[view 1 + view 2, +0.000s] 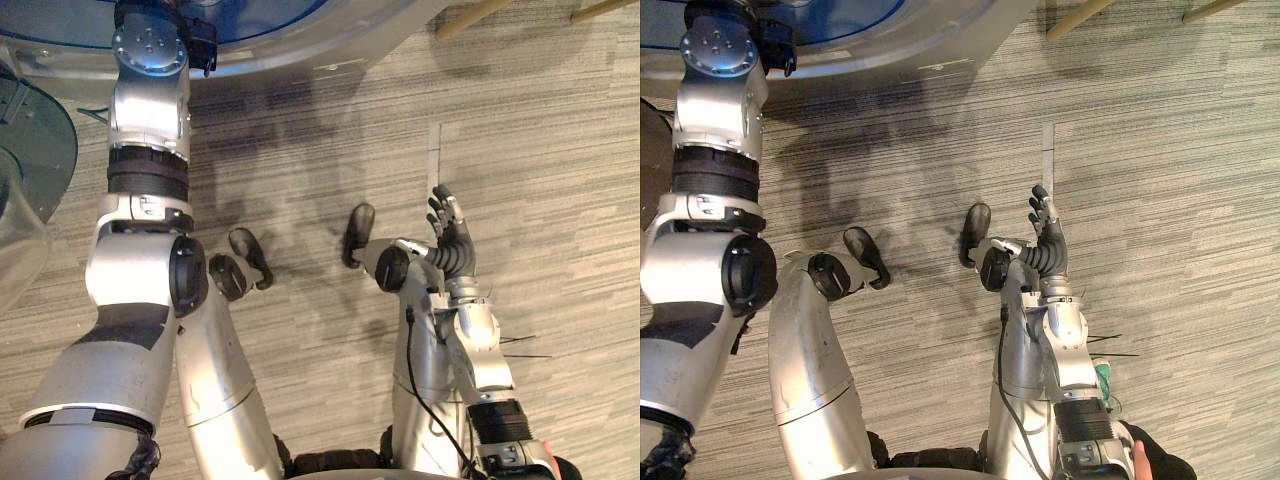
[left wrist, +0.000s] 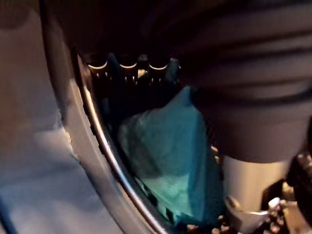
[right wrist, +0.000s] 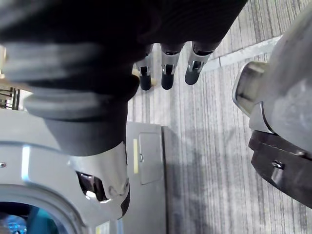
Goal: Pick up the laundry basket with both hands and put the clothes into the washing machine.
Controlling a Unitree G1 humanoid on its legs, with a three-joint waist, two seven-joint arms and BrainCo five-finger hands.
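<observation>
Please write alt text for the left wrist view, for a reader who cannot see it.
A teal cloth lies inside the dark washing machine drum, behind the curved metal rim of its opening. The robot's left hand reaches into the drum beside it.

Left arm point(image 1: 148, 110) stretched forward; right robot hand point(image 1: 452, 238) hangs low, fingers straight

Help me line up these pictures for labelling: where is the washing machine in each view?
Left eye view: the washing machine along the top edge, left of centre.
Right eye view: the machine, along the top left.
Left wrist view: its door rim through the middle, teal cloth inside.
Right wrist view: its front, lower left.
Shared landmark: the pale floor seam, in both eye views and the right wrist view.
</observation>
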